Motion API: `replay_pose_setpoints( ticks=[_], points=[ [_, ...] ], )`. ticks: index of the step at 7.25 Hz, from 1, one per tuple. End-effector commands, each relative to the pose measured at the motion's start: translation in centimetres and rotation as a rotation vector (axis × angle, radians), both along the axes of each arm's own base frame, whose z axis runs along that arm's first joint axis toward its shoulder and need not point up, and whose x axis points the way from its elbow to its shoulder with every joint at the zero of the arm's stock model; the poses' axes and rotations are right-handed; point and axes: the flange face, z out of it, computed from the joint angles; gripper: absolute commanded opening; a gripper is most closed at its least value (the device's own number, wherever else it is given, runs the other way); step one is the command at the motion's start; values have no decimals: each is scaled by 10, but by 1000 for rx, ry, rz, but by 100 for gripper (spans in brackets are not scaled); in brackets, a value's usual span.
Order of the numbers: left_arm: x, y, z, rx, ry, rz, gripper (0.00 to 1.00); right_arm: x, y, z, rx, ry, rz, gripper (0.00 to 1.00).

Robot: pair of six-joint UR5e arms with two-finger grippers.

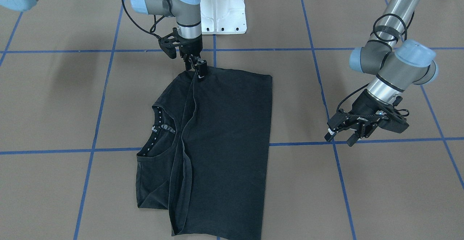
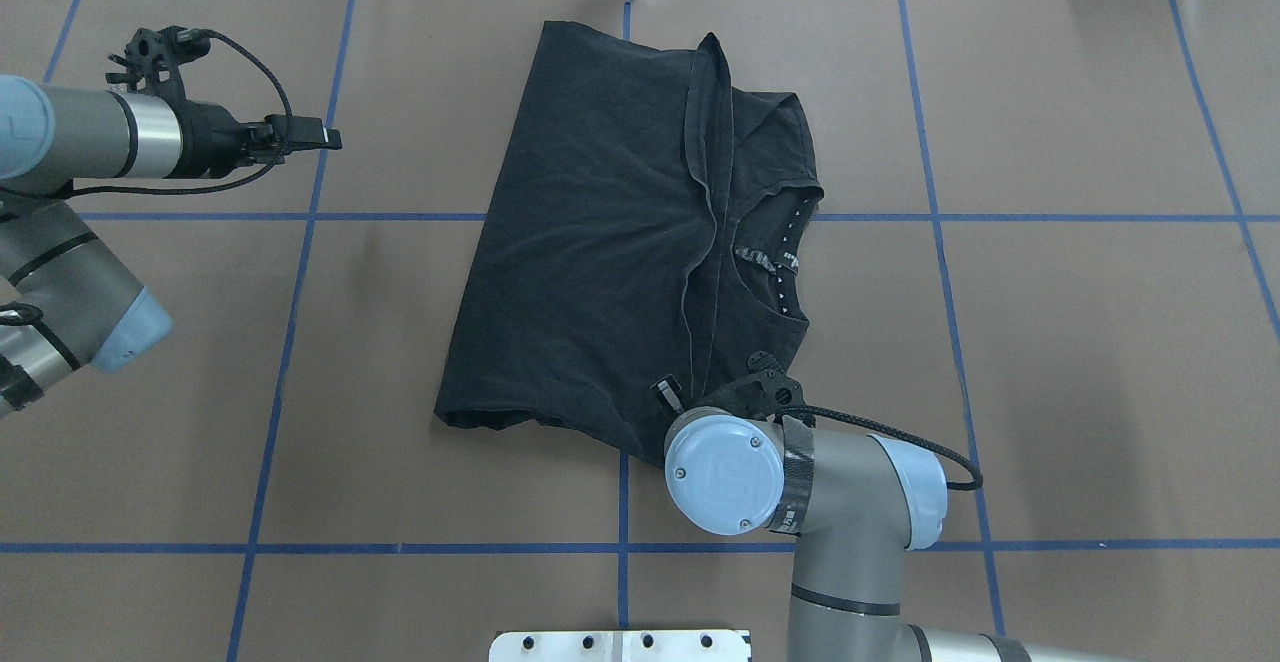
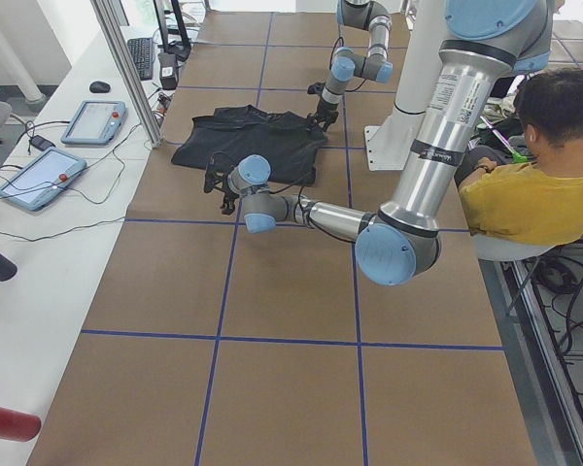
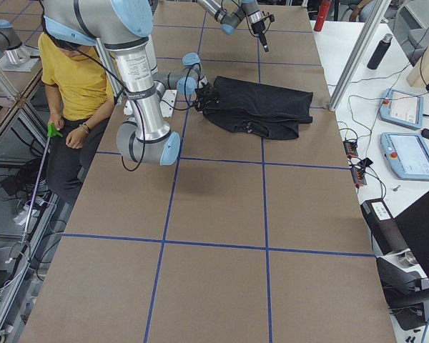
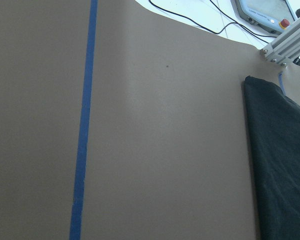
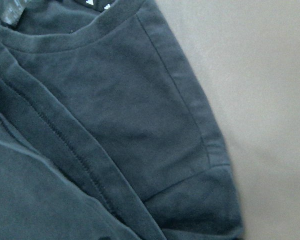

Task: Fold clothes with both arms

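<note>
shirt: folded, flat on bench just out from base; long axis runs straight away from base; collar faces base's right.
right pincer: closing on shirt's edge nearest base.
left pincer: fingers apart, above bench, well to base's left.

From the front, the right gripper was small, and its jaws only seemed to be closing on the hem of the T-shirt. Overhead, the right arm covered most of that gripper. A corner of the T-shirt's near end ran off the front-facing picture's bottom edge.
</note>
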Motion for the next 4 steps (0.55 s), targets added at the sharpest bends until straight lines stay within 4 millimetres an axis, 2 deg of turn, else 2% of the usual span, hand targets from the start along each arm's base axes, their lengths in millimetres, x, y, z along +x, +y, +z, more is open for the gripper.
replay_pose_setpoints(
  ticks=[1, 4],
  points=[
    [0, 0, -1, 1, 1, 0, 100, 0, 0, 0, 0, 1, -5, 0],
    [-1, 1, -4, 6, 5, 0, 100, 3, 1, -5, -3, -12, -15, 0]
  ],
)
